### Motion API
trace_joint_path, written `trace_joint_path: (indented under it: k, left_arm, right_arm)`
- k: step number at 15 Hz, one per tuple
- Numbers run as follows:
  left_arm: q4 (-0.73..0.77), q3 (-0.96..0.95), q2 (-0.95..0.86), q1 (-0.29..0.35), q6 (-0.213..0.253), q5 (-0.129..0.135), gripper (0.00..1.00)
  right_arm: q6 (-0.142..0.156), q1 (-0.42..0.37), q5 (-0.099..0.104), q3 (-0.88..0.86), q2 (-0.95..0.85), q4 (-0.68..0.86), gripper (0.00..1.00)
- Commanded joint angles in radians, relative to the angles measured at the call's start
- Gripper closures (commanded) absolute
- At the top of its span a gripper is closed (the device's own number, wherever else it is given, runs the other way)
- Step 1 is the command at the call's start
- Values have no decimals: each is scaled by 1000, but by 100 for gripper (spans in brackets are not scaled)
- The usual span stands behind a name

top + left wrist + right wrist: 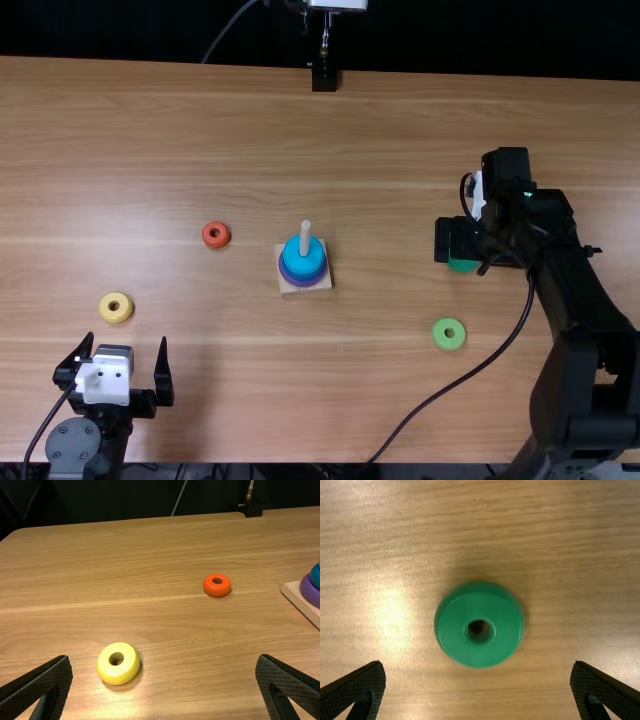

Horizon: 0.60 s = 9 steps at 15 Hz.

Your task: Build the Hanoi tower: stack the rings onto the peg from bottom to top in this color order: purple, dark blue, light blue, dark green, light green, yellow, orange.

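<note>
Left gripper (pixel 125 345) stands open at the table's near left, just nearer than the yellow ring (pixel 116 307); in the left wrist view, the open left gripper (pixel 164 661) has the yellow ring (pixel 118 663) beyond its fingertips. Right gripper (pixel 445 241) is over the dark green ring (pixel 463 265), partly covering it. In the right wrist view, the right gripper (pixel 477 665) is open, and the dark green ring (pixel 479 624) lies flat. On the peg (pixel 305 238), a light blue ring (pixel 303 258) tops darker blue and purple. Orange ring (pixel 216 235) and light green ring (pixel 449 334) lie loose.
The wooden base (pixel 306 288) sits mid-table between the two arms. A black cable (pixel 445 388) hangs from the right arm across the near right table. A black stand (pixel 324 78) is at the far edge.
</note>
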Motion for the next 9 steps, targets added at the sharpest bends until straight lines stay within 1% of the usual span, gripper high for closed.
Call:
trace_joint_path:
  k: [1,9]
  left_arm:
    - [-66,-105,-12,10,1,8,0]
    - [-66,-105,-12,10,1,8,0]
  right_arm:
    - [-4,-14,-2,-7,37,4,0]
    - [-5,-7,2,8,116,6,0]
